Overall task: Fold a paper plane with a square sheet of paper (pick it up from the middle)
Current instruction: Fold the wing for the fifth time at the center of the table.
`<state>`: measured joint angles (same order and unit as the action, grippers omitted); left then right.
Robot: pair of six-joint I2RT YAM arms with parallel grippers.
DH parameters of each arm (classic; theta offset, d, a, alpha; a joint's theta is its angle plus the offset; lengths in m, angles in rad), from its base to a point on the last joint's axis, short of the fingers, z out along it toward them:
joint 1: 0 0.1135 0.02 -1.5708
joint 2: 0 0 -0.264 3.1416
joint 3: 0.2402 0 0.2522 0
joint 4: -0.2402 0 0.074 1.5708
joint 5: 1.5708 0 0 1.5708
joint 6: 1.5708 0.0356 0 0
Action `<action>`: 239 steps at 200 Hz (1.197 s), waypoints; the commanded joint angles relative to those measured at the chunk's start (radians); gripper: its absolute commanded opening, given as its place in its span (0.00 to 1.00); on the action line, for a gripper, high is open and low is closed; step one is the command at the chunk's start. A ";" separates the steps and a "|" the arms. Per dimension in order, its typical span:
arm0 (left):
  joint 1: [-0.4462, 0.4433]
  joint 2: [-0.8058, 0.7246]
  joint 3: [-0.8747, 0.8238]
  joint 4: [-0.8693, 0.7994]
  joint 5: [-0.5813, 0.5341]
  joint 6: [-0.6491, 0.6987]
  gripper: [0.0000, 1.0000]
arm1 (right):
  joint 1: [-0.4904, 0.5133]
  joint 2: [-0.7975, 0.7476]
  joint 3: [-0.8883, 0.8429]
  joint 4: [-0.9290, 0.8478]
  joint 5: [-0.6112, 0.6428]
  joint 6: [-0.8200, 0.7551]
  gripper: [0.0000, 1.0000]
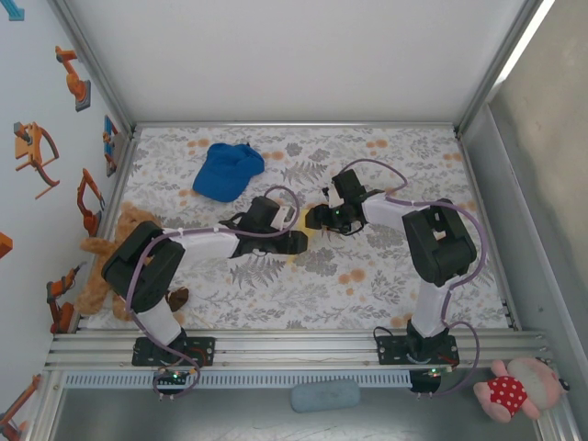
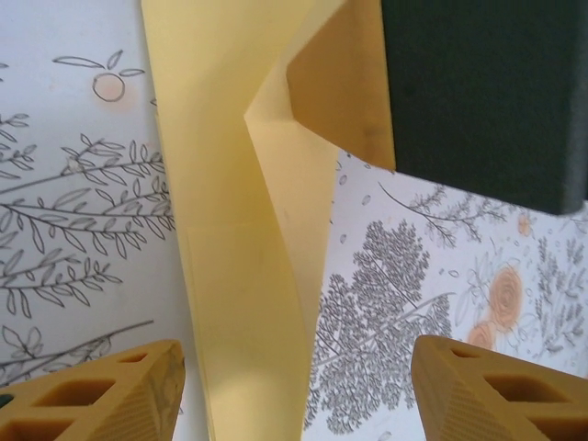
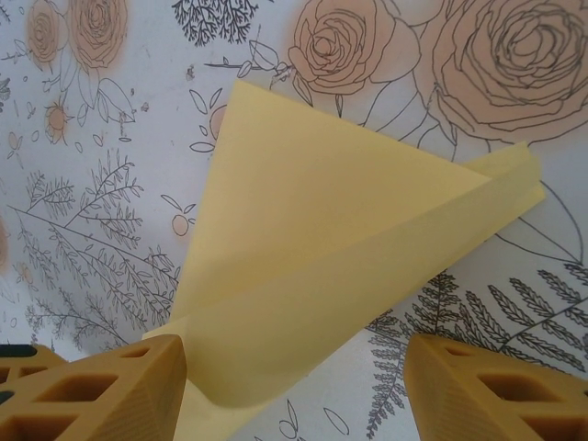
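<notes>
The yellow sheet of paper [image 1: 299,254] lies mid-table between my two grippers, folded with creases. In the left wrist view it is a long narrow strip [image 2: 239,276] with a flap standing up toward a dark gripper body [image 2: 478,92]. My left gripper [image 2: 299,395] is open and straddles the strip, which lies closer to the left finger [image 2: 101,395]. In the right wrist view the paper [image 3: 322,248] forms a pointed wedge with a curled lower flap. My right gripper [image 3: 294,395] is open over it, and the flap's edge reaches its left finger [image 3: 101,390].
A blue cap [image 1: 227,170] lies at the back left of the floral tablecloth [image 1: 395,276]. A brown teddy bear [image 1: 115,248] sits by the left arm's elbow. Metal frame posts and walls bound the table. A pink plush toy [image 1: 514,390] lies off the table, front right.
</notes>
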<state>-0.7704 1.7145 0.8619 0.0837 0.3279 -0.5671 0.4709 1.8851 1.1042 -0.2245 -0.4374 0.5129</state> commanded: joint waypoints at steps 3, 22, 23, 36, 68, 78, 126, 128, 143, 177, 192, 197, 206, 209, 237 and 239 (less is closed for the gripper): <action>-0.004 0.027 0.032 -0.048 -0.008 0.034 0.66 | 0.012 0.058 0.004 -0.003 0.036 0.010 0.64; -0.004 0.040 0.034 -0.045 0.004 0.048 0.67 | 0.012 0.058 0.008 -0.009 0.037 0.010 0.63; -0.005 0.040 0.034 -0.046 0.003 0.048 0.67 | 0.012 0.058 0.009 -0.009 0.037 0.011 0.63; -0.003 0.046 0.035 -0.053 -0.006 0.055 0.67 | 0.012 0.060 0.009 -0.009 0.035 0.013 0.63; -0.004 0.074 0.047 -0.059 0.001 0.062 0.63 | 0.013 0.065 0.014 -0.013 0.035 0.015 0.62; -0.003 0.081 0.049 -0.060 -0.001 0.062 0.61 | 0.013 0.064 0.013 -0.013 0.035 0.017 0.62; 0.003 0.094 0.049 -0.069 0.001 0.073 0.53 | 0.012 0.071 0.017 -0.022 0.037 0.017 0.62; 0.004 0.094 0.049 -0.069 0.003 0.073 0.53 | 0.012 0.071 0.018 -0.022 0.037 0.018 0.62; 0.008 0.094 0.049 -0.069 0.008 0.074 0.50 | 0.012 0.074 0.020 -0.023 0.039 0.018 0.62; 0.017 0.094 0.047 -0.065 0.020 0.076 0.44 | 0.013 0.077 0.020 -0.026 0.040 0.018 0.62; 0.023 0.095 0.046 -0.064 0.026 0.076 0.42 | 0.012 0.080 0.020 -0.028 0.042 0.018 0.61; 0.025 0.095 0.046 -0.062 0.029 0.075 0.41 | 0.012 0.081 0.020 -0.027 0.042 0.018 0.61; 0.028 0.094 0.043 -0.057 0.038 0.073 0.39 | 0.012 0.082 0.021 -0.032 0.044 0.018 0.61; 0.029 0.094 0.042 -0.056 0.041 0.072 0.39 | 0.012 0.083 0.022 -0.031 0.045 0.017 0.61; 0.038 0.100 0.041 -0.049 0.064 0.068 0.35 | 0.012 0.090 0.026 -0.036 0.046 0.015 0.61; 0.038 0.099 0.041 -0.048 0.066 0.069 0.35 | 0.012 0.090 0.026 -0.035 0.047 0.015 0.61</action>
<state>-0.7380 1.7905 0.8974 0.0299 0.3515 -0.5110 0.4709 1.9007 1.1305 -0.2588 -0.4290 0.5262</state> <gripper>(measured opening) 0.363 0.608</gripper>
